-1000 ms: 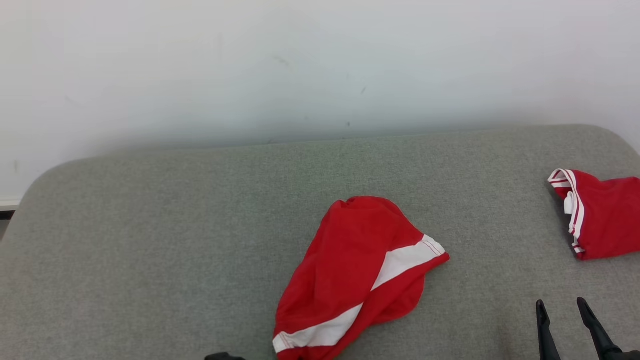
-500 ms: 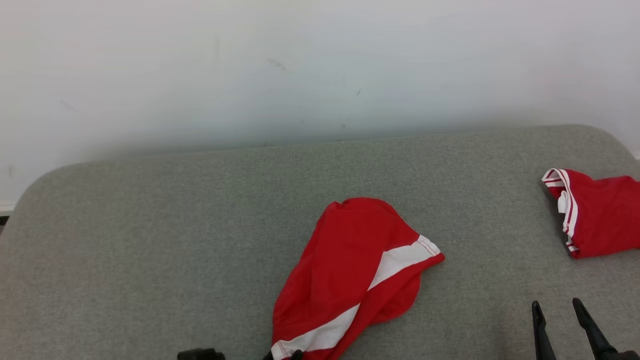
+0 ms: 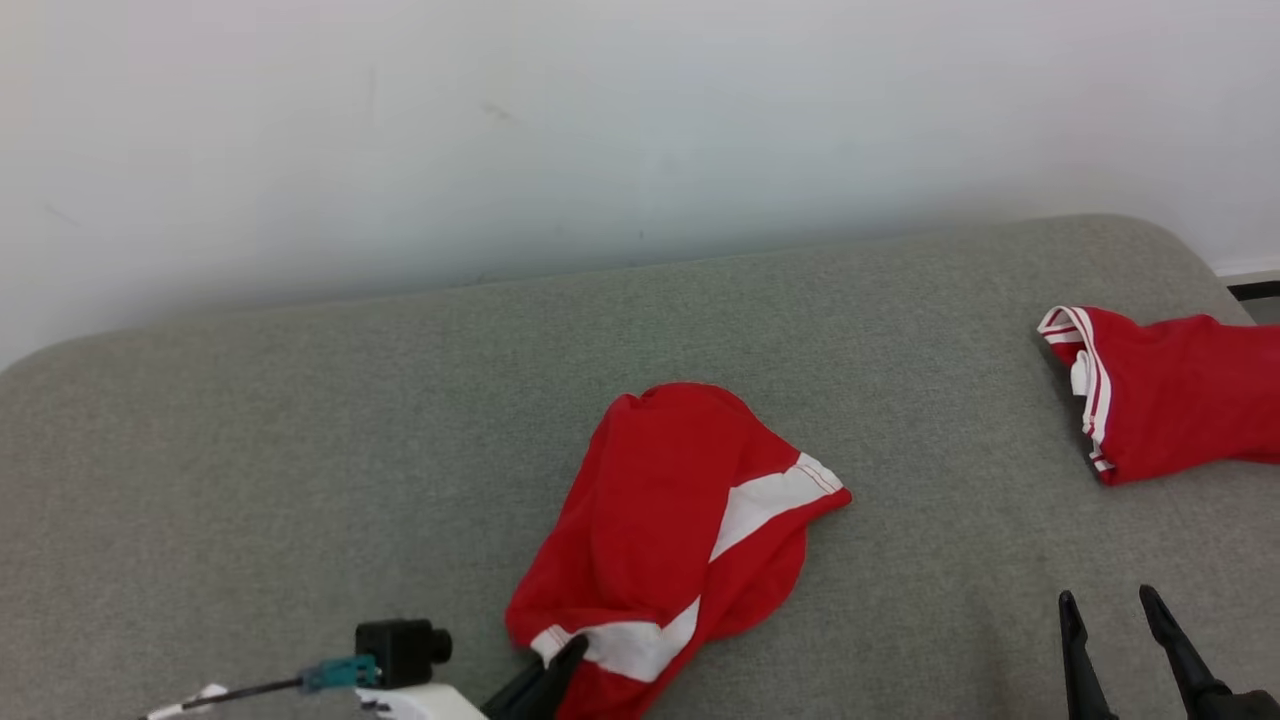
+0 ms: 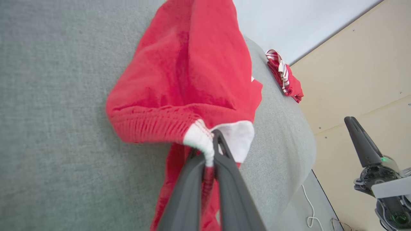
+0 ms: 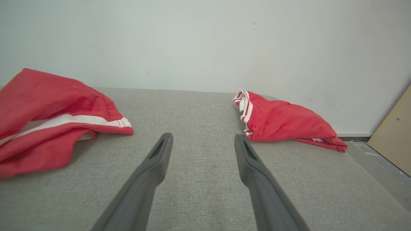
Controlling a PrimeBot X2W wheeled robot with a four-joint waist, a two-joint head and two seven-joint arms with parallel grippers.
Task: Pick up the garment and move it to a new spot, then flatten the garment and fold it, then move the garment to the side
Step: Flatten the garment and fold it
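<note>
The garment (image 3: 670,500) is red with a white stripe and lies crumpled in the middle of the grey cushion (image 3: 300,450). My left gripper (image 3: 570,652) is shut on its near white-edged corner. In the left wrist view the fingers (image 4: 224,166) pinch that white hem, and the red garment (image 4: 186,73) bunches up beyond them. At the lower right my right gripper (image 3: 1108,600) stands open above bare cushion. In the right wrist view, nothing sits between the jaws of that gripper (image 5: 203,137), with the garment (image 5: 48,106) off to its left.
A second red garment (image 3: 1170,400) with white trim lies at the cushion's right end, also seen in the right wrist view (image 5: 282,118). A white wall stands behind the cushion. A beige board (image 5: 391,134) leans past the right end, and a cable (image 4: 310,208) lies on the floor.
The head camera has shifted, so the whole picture has slid left. My left arm has come up into view, its gripper now shut on the garment's near corner, which is bunched. The right gripper is unchanged.
</note>
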